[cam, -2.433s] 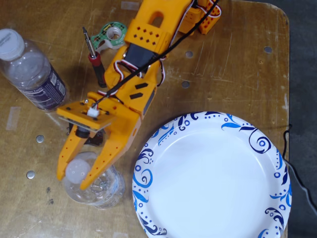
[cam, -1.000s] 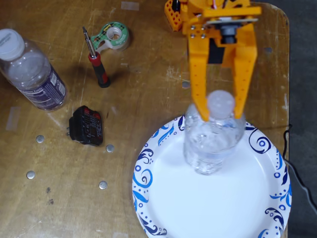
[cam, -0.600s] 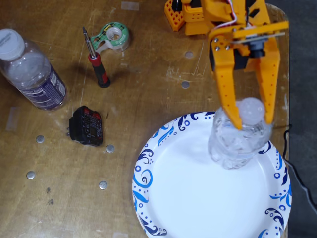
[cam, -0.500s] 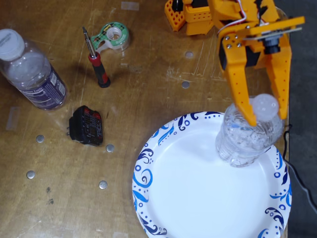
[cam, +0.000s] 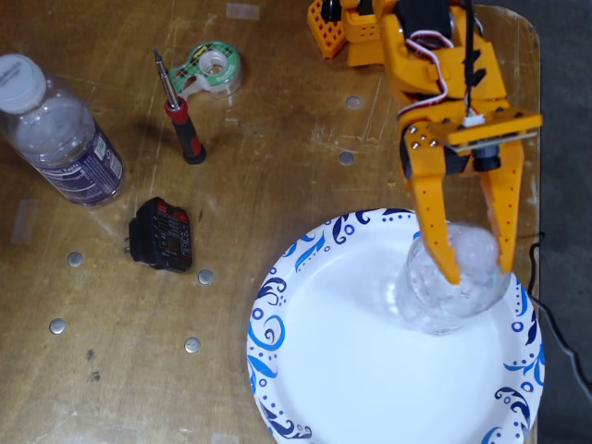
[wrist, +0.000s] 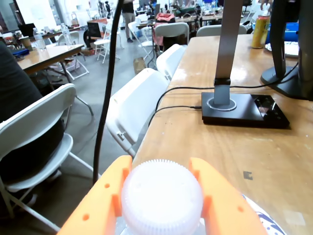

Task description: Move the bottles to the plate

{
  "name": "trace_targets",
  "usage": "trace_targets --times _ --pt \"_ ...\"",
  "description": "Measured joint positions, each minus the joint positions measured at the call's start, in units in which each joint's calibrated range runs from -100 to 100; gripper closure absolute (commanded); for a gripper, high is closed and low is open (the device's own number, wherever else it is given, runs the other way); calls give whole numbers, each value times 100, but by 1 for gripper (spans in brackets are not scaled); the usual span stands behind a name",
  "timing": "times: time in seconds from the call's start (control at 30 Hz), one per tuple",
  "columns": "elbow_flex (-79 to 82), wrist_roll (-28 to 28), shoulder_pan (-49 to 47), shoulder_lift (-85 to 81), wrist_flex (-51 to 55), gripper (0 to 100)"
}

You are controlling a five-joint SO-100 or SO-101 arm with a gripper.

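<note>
The small clear bottle (cam: 442,310) is held upright over the right part of the white plate with blue swirls (cam: 342,370). My orange gripper (cam: 479,273) reaches out level from the side and is shut on the bottle's top. In the wrist view the two orange fingers (wrist: 105,205) press on either side of its white ribbed cap (wrist: 161,198), and a bit of the plate rim (wrist: 266,221) shows at lower right. The larger bottle with the dark blue label (cam: 65,139) stands on the wooden table at far left, well away from the gripper.
On the table left of the plate lie a red-handled screwdriver (cam: 180,125), a tape dispenser (cam: 213,67), a black block (cam: 162,233) and several small metal discs. The table edge runs close on the right. A black stand base (wrist: 244,110) and white chairs (wrist: 134,105) show ahead.
</note>
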Motion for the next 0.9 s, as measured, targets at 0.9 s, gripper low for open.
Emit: trace_targets --times 0.9 --pt "513 182 -173 101 -443 90"
